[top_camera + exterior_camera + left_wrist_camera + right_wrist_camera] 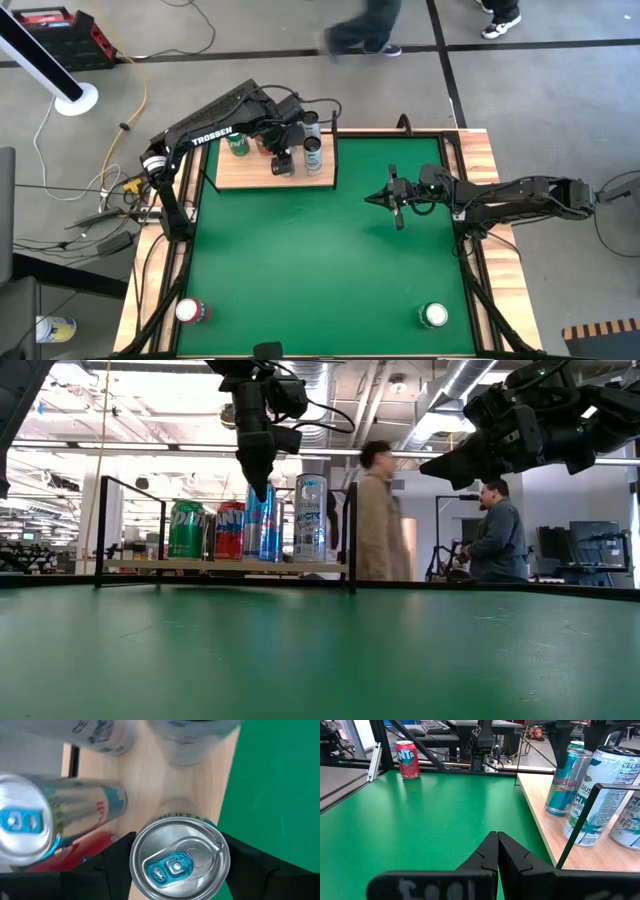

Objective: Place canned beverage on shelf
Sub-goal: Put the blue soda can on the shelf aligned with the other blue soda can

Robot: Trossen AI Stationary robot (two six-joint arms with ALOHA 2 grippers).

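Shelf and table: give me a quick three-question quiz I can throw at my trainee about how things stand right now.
1. True or false: the right gripper is shut and holds nothing.
2. Which gripper is above the cans on the shelf? A: the left gripper. B: the right gripper. C: neither.
3. How many cans stand on the green table, off the shelf?

Key: 1 true. 2 A. 3 two: a red can at one front corner and a green can at the other.
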